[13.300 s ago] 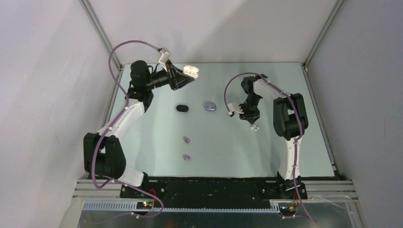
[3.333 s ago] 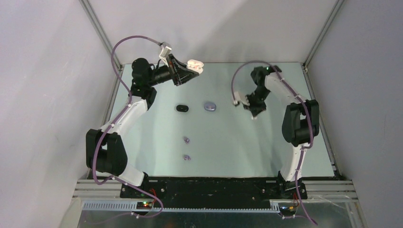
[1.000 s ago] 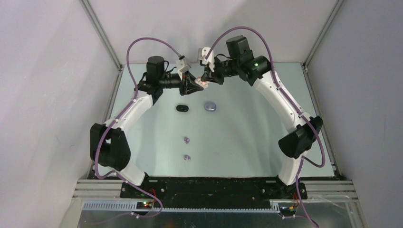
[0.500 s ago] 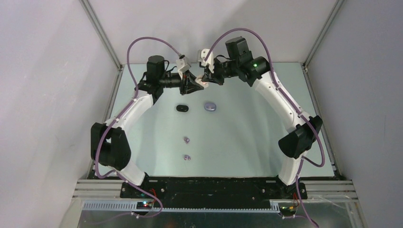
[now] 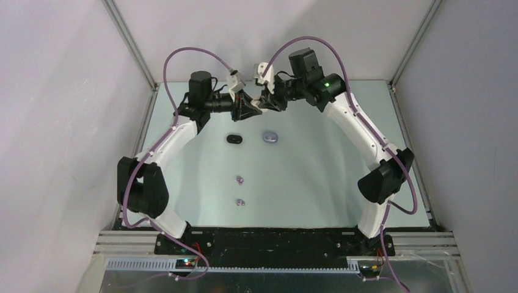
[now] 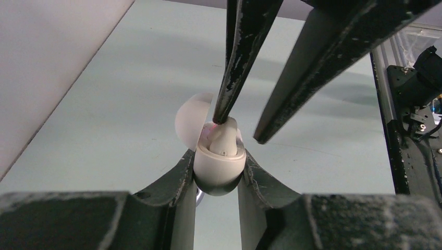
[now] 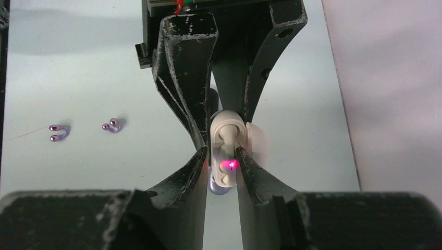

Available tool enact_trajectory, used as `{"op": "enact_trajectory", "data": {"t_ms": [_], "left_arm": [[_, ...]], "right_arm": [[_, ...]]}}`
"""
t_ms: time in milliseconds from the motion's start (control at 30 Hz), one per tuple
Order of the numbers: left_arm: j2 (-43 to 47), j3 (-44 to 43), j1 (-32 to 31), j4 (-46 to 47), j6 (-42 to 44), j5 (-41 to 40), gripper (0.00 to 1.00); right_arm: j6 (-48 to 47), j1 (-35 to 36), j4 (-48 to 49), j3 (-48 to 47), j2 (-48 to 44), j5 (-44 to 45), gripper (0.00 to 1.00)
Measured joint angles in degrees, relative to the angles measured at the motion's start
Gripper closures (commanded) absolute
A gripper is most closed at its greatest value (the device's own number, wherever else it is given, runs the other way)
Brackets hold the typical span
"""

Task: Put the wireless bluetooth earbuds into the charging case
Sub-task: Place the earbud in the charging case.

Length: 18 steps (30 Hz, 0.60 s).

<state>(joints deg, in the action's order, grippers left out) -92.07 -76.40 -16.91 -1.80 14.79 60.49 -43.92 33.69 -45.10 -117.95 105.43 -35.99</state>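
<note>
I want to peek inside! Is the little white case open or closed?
Open. The white case has its lid flipped back, and a white earbud sticks up out of it.

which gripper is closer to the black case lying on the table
Left. The left gripper, shut on the white charging case, hangs just behind the black case, slightly to its right. The right gripper faces it from further right, so it looks farther off.

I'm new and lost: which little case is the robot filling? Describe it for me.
At the far end of the table the two arms meet. The jaws of the left arm hold a white case in the air, lid open, an earbud in it. The black case and lavender case lie on the table.
</note>
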Motion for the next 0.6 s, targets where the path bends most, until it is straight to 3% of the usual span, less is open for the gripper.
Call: {"op": "enact_trajectory", "data": {"t_ms": [300, 367, 467, 600], "left_arm": [[0.0, 0.0, 0.0, 2.1, -1.9, -0.2, 1.00], [0.0, 0.0, 0.0, 2.6, -2.3, -0.2, 1.00], [0.0, 0.0, 0.0, 3.0, -2.6, -0.2, 1.00], [0.0, 0.0, 0.0, 3.0, -2.8, -0.2, 1.00]], "right_arm": [[4.5, -3.9, 0.7, 2.8, -5.4, -6.9, 0.59], [5.0, -4.9, 1.7, 4.3, -7.4, -7.8, 0.51], [6.7, -6.3, 4.9, 7.5, -9.9, -8.8, 0.32], [8.4, -7.7, 8.4, 10.8, -9.9, -9.8, 0.19]]}}
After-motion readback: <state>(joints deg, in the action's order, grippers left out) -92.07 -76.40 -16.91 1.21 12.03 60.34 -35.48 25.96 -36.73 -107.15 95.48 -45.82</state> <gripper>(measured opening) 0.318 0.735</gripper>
